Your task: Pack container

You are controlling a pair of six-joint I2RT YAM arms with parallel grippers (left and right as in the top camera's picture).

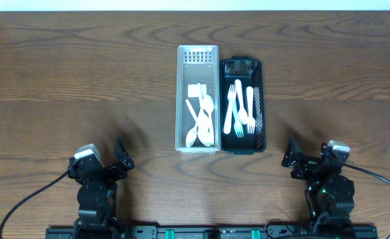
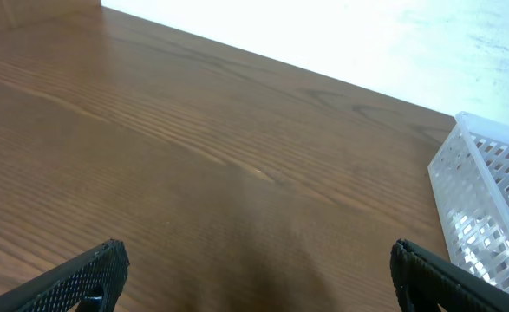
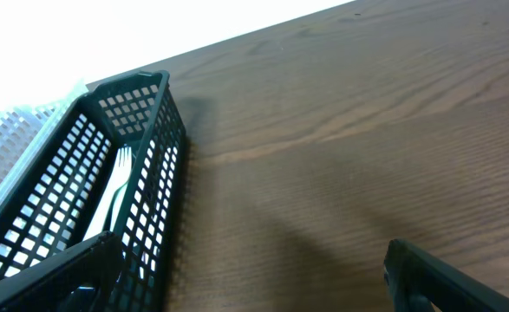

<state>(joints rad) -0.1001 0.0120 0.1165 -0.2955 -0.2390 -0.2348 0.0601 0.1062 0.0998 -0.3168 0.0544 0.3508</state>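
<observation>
White plastic spoons (image 1: 206, 109) lie heaped in the white perforated plastic bin (image 1: 179, 99), and white plastic forks (image 1: 230, 113) lie in the black mesh plastic bin (image 1: 259, 99) touching its right side. They seem sorted by type, so the packing looks finished. I count about four spoons and four forks, though overlaps blur the tally. Both arms sit at the near edge of the brown wooden table (image 1: 62, 79), well apart from the bins. The left gripper (image 1: 123, 156) and right gripper (image 1: 293, 159) are each spread wide, holding nothing.
</observation>
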